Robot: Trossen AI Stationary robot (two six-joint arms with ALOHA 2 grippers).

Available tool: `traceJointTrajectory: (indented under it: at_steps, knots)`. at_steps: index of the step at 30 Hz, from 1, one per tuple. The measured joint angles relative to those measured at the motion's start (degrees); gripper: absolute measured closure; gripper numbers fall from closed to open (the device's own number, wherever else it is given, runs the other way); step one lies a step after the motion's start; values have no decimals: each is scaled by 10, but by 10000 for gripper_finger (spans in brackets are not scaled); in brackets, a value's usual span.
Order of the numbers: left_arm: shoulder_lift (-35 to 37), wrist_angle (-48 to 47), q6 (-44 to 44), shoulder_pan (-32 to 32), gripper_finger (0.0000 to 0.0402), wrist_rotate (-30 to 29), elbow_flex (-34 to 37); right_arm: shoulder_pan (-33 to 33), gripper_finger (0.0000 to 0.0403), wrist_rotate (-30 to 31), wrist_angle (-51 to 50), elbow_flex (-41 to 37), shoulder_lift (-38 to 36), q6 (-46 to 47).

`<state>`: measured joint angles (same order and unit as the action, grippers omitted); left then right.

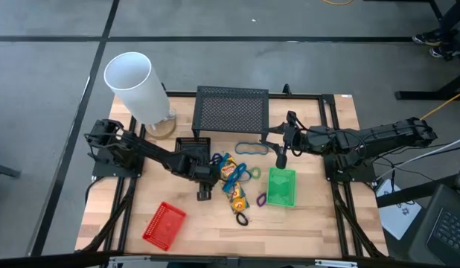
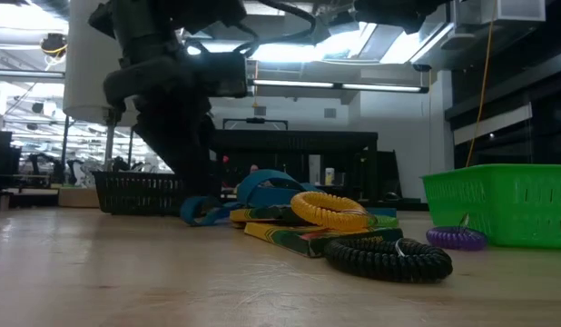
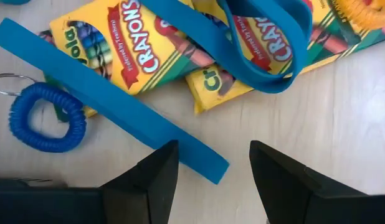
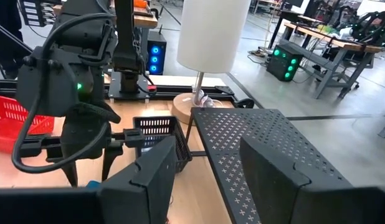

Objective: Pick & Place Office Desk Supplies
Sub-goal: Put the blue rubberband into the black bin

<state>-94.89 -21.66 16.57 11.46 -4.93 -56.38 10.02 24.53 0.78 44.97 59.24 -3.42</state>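
From above, my left end effector sits low over the wooden worktop, just beside the pile of supplies at its middle: crayon boxes, a blue strap and coiled loops. The black basket lies just behind my left arm, the red basket near the front edge, the green basket to the right of the pile. My right end effector hangs at the right edge of the black mesh stand, behind the green basket.

At worktop height, an orange loop rests on the crayon boxes, a black coil lies in front of them, and a purple loop touches the green basket.

Through my left wrist, my fingers stand wide apart, holding nothing, over the end of the blue strap, beside a blue coil and the crayon boxes.

Through my right wrist, my fingers are spread and empty, facing the black mesh stand and the white cylinder.
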Motion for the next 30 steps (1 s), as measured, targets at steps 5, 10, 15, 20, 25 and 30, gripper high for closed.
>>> traceJointTrajectory:
  at_steps: [5,10,15,20,25,30]
  knots:
    - [-8,-3,22,0,205,-7,0,0,222,-2,-5,0,0,0]
    - [-43,-8,52,0,205,-27,0,0,222,-3,-19,0,0,0]
    - [-62,-1,68,1,206,-53,-2,0,222,-17,-23,0,0,9]
    - [-54,-4,49,2,238,-54,-1,-1,222,-16,-23,0,0,8]
    - [-43,-2,18,10,310,-56,0,-1,222,-16,-21,0,0,0]
    - [-43,8,17,9,390,-58,0,-1,222,-16,-21,0,0,-4]
